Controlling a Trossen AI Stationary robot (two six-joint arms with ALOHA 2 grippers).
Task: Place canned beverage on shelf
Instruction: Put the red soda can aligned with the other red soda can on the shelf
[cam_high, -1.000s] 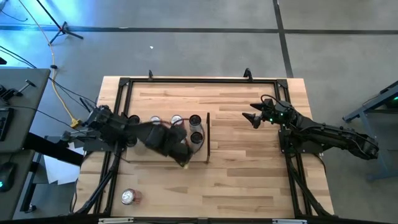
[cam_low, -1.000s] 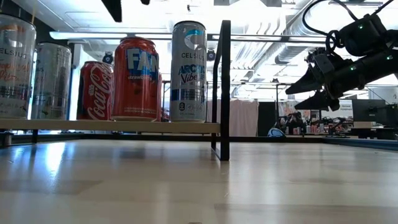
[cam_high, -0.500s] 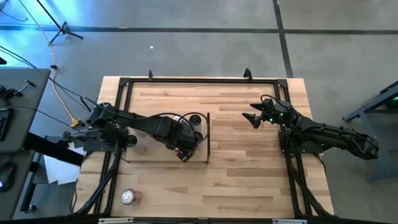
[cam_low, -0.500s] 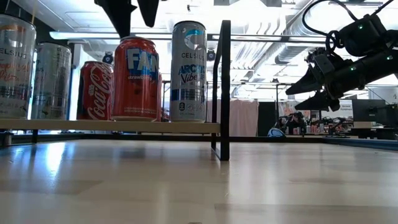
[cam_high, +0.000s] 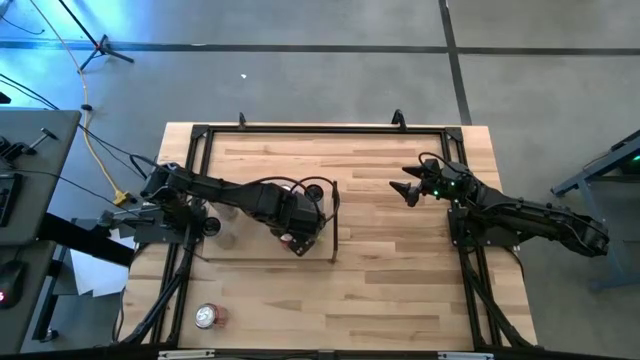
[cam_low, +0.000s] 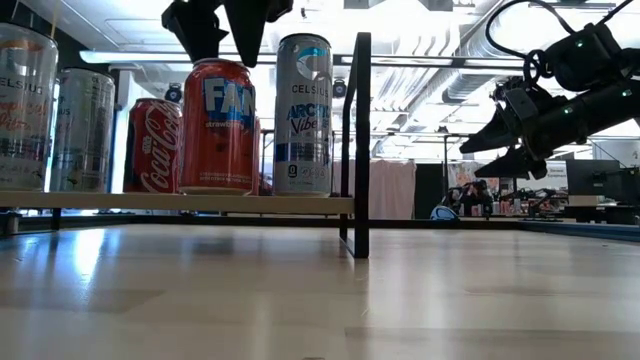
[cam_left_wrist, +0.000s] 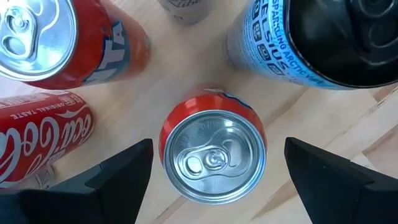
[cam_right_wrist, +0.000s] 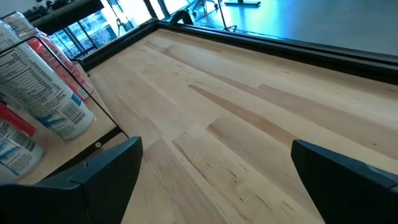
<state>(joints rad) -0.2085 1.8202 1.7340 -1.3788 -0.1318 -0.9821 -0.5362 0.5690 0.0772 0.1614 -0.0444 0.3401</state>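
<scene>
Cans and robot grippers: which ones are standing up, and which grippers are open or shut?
Fanta can: upright on the shelf, under the left gripper, not held.
Arctic Vibe can: upright on the shelf.
Coca-Cola can: upright on the shelf.
loose can: upright on the tabletop, off the shelf.
left gripper: open, above the Fanta can.
right gripper: open, empty, in the air.

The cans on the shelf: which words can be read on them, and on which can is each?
"CELSIUS ARCTIC Vibe": tall silver can.
"FANTA", partly hidden: orange can.
"Coca-Cola": red can.
"CELSIUS": silver can at the edge.
Small print: mostly unreadable.
</scene>
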